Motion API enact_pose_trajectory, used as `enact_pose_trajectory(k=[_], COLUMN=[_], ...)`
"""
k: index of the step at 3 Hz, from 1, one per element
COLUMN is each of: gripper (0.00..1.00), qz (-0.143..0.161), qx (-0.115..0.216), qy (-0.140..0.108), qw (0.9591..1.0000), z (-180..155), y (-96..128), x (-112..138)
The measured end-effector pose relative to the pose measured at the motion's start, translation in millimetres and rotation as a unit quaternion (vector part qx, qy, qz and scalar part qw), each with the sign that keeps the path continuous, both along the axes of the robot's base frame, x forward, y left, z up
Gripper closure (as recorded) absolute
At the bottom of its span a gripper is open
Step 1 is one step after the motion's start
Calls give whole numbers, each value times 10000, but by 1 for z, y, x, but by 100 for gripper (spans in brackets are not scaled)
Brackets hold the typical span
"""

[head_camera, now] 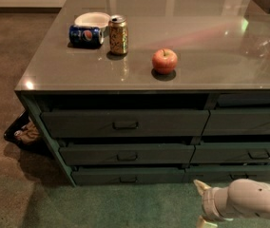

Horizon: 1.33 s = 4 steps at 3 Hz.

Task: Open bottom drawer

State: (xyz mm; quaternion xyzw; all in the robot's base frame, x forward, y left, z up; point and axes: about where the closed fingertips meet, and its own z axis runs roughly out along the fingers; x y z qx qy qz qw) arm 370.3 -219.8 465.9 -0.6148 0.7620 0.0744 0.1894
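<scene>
- Dark grey-green, the bottom drawer (97,175) is seen as the slimmest front of the left stack, lowest beneath the front edge of the worktop (220,70) and reaching back toward its front-left corner. It appears shut, and its small centre pull (128,178) is untouched.
- The pincer (199,204) is held low, in front of and below the front edge, to the right of the pull. Its two fingers (198,186) are apart and clamped on nothing.
- The pull is judged best approached from the front, with the fingers brought level with it and closed around it, not around the taller front above.
- A straight draw outward, square to the front edge, is called for, so that the drawer is not jammed askew.
- The apple (164,61) near the front edge and the upright can (118,34) nearer the left edge are best left unshaken.
</scene>
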Motion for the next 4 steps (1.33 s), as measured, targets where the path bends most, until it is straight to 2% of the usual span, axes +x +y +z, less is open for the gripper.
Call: enact_pose_trajectory(k=[1,2,3,4], gripper=[0,0,0,0], qz=[487,859,1171,1192], qx=[484,910,837,137], qy=[-43,-189,-332,-154], qw=[9976,9920,9890,9927], z=[-43,-79,-101,-115], y=[31,68,86,76], x=[6,15,19,-9])
